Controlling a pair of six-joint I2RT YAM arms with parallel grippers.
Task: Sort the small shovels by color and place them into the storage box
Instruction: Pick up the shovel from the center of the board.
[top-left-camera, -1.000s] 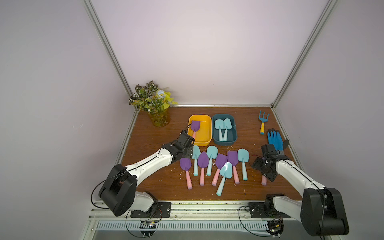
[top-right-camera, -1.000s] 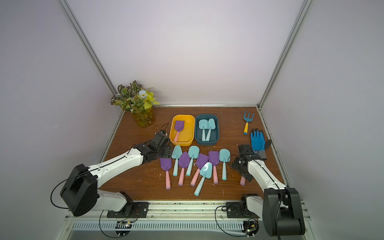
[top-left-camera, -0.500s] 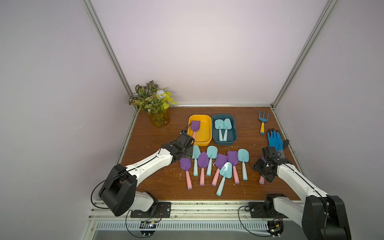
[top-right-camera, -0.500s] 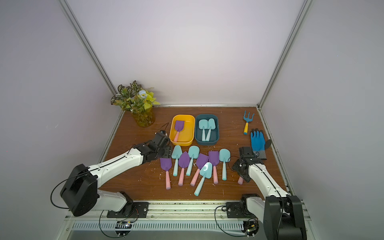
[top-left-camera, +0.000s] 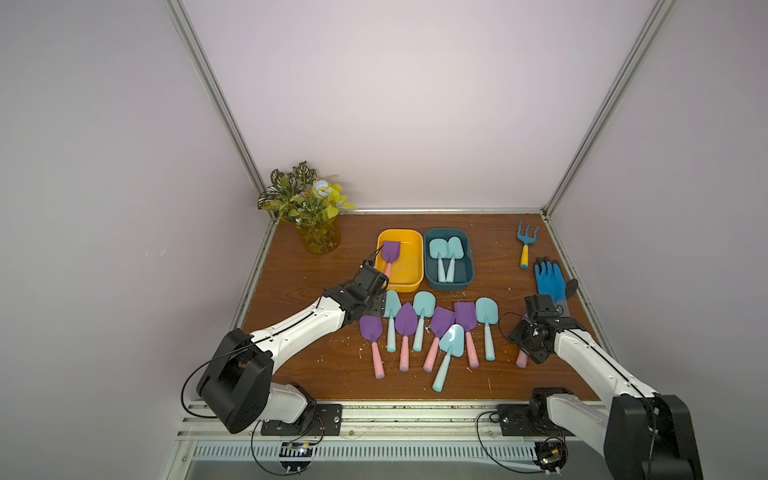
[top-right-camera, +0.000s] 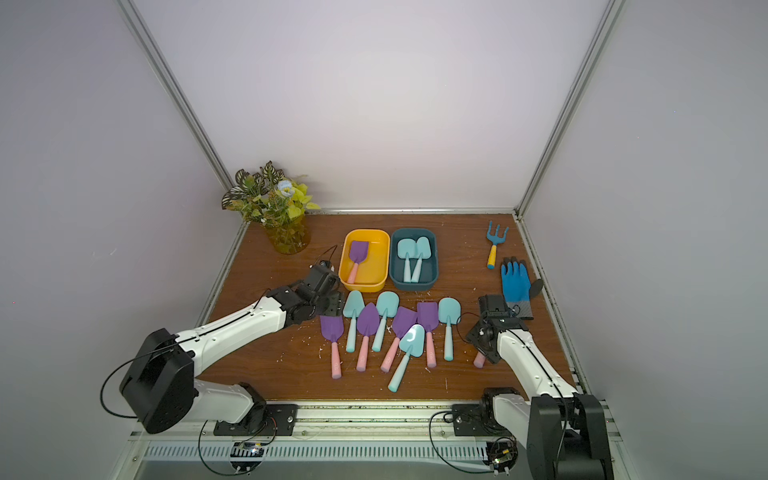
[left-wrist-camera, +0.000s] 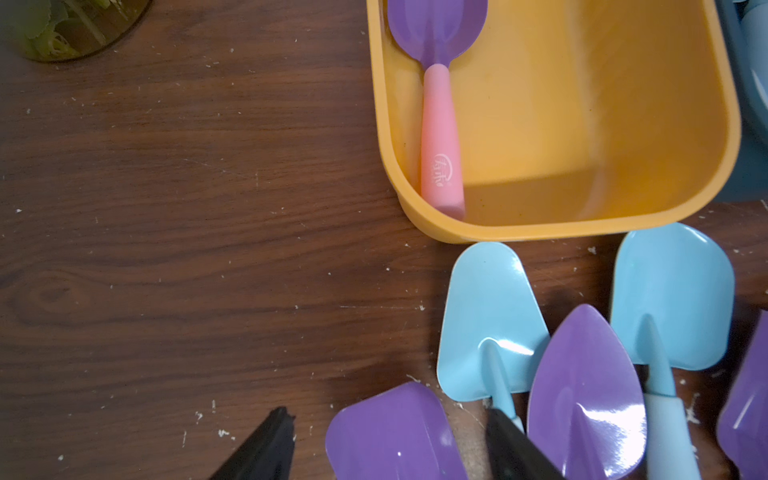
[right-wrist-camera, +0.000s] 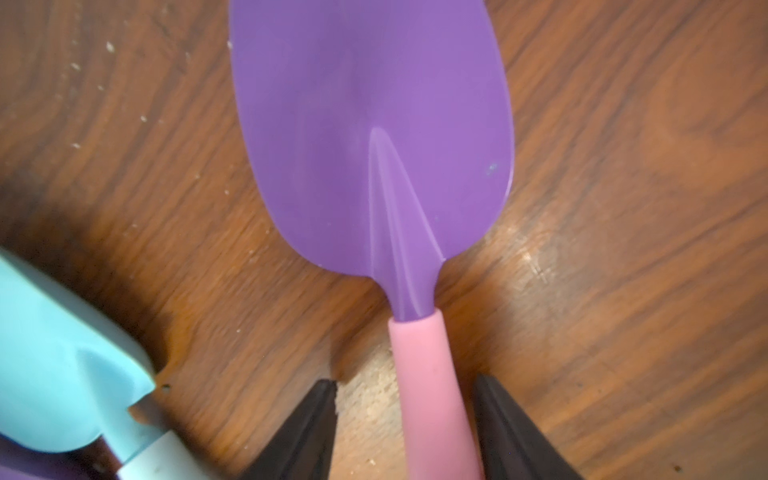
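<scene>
Brown wood tabletop (top-left-camera: 291, 270) lay in the middle of both my top views, flecked with pale crumbs. I took the yellow box (top-left-camera: 409, 266) as my marker. The left arm (top-left-camera: 299, 328) reached up to that box's near left corner. The right arm (top-left-camera: 590, 357) lay well to the box's right, closer to the robot's base.

A potted plant (top-left-camera: 307, 203) stood behind and to the left of the yellow box. A teal box (top-left-camera: 449, 284) sat just beside it on the right. A blue glove (top-left-camera: 548, 282) lay far to the yellow box's right, as did a blue rake (top-left-camera: 527, 241) with a yellow handle.

One purple shovel (top-left-camera: 390, 251) lay inside the yellow box, its pink handle along the left wall. Two light-blue shovels (top-left-camera: 437, 249) lay side by side in the teal box. Eight loose shovels (top-left-camera: 406, 322), four purple and four light-blue, lay in a row on the wood just in front of the yellow box, blades toward it.

My left claw (left-wrist-camera: 388, 413) was spread wide astride the purple blade at the row's end nearest the yellow box's left corner, and it gripped nothing. My right claw (right-wrist-camera: 405, 382), well right of the yellow box, straddled the pink handle of a ninth shovel (right-wrist-camera: 370, 124) lying flat. One finger (right-wrist-camera: 498, 415) met the handle while the other stood off with a gap, so it had no hold yet.
</scene>
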